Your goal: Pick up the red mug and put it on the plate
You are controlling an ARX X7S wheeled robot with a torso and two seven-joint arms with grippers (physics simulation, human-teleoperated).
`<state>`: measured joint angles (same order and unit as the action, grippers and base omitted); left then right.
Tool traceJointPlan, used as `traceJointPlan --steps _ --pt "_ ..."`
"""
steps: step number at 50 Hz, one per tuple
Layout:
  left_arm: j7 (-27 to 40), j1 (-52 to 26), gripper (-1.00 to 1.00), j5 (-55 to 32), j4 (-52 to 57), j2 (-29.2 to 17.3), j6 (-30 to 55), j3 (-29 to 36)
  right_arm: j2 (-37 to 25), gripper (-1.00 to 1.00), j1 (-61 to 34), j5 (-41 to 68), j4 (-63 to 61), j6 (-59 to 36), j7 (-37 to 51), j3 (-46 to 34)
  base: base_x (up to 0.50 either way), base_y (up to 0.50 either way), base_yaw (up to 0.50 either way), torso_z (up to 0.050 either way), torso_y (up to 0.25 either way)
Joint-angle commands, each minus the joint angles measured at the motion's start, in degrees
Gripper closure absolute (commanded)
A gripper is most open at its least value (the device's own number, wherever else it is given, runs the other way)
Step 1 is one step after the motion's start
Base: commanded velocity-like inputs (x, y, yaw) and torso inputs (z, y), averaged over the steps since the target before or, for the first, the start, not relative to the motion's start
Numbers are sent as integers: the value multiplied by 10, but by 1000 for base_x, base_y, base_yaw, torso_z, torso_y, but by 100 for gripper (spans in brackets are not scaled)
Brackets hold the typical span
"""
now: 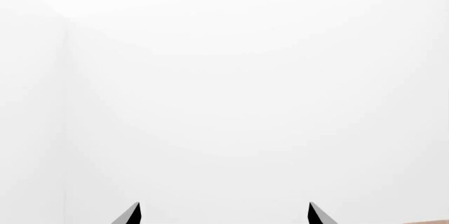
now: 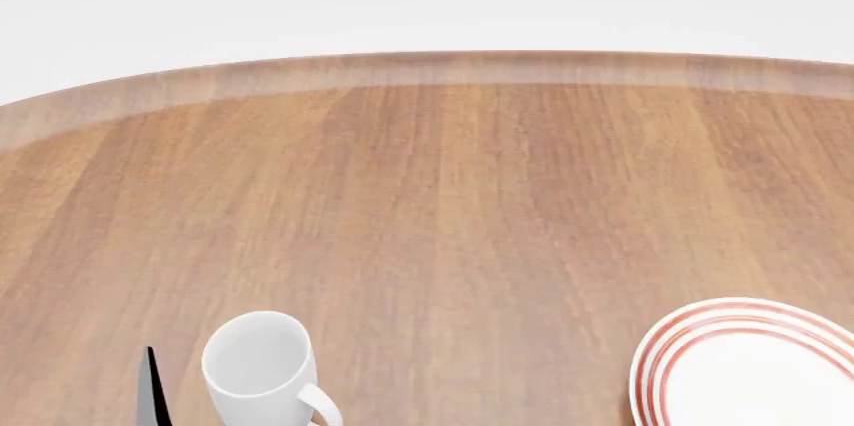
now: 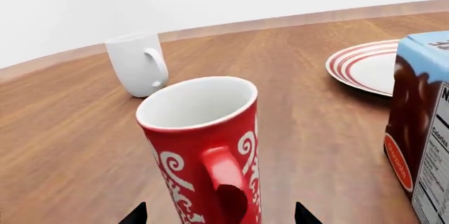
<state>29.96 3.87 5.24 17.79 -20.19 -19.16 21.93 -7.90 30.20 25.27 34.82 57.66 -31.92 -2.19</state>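
Observation:
The red mug (image 3: pixel 203 145) with white swirls stands on the wooden table, its handle turned toward the right wrist camera. My right gripper (image 3: pixel 221 216) is open, one fingertip on each side of the mug's lower body with small gaps. The plate (image 3: pixel 365 66), white with red rings, lies farther back beside the mug; the head view shows it as the plate (image 2: pixel 747 366) at the lower right. The red mug is out of the head view. My left gripper (image 1: pixel 224 214) is open and empty, facing a white wall.
A plain white mug (image 2: pixel 260 366) stands at the head view's lower left, with a dark fingertip (image 2: pixel 150 386) beside it. A blue and brown carton (image 3: pixel 421 129) stands close beside the red mug, in front of the plate. The table's curved far edge (image 2: pixel 427 64) meets white background.

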Motion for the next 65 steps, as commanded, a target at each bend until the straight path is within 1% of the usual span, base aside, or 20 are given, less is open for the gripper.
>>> traceJointPlan --steps 1,7,10,24,28,29,54,56,59,65 --pt "2 1 -100 0 3 -1 1 1 3 -100 17 -8 -31 -11 2 12 0 0 0 0 0" --pt "3 2 -100 0 4 -3 2 2 -1 -100 20 -12 -49 -18 9 16 0 0 0 0 0" --pt "4 2 -100 1 4 -3 2 2 0 -100 7 -9 -30 -10 1 18 0 0 0 0 0" --pt "6 3 -100 1 5 -5 1 5 3 -100 21 -17 -46 -13 7 25 0 0 0 0 0" --pt "7 3 -100 1 6 -6 1 5 5 -100 10 -12 -24 -6 -2 28 0 0 0 0 0" --pt "7 3 -100 2 6 -6 1 5 6 100 10 -15 -22 -4 -1 30 0 0 0 0 0" --pt "12 7 -100 3 14 -10 2 8 6 100 26 -20 -52 -21 10 38 0 0 0 0 0" --pt "13 9 -100 3 16 -11 3 8 7 100 37 -25 -80 -31 26 41 0 0 0 0 0" --pt "13 11 -100 3 17 -13 0 8 5 100 59 -27 -155 -66 63 46 0 0 0 0 0" --pt "15 18 -100 4 28 -16 3 8 -2 100 121 -59 -360 -143 139 51 0 0 0 0 0"
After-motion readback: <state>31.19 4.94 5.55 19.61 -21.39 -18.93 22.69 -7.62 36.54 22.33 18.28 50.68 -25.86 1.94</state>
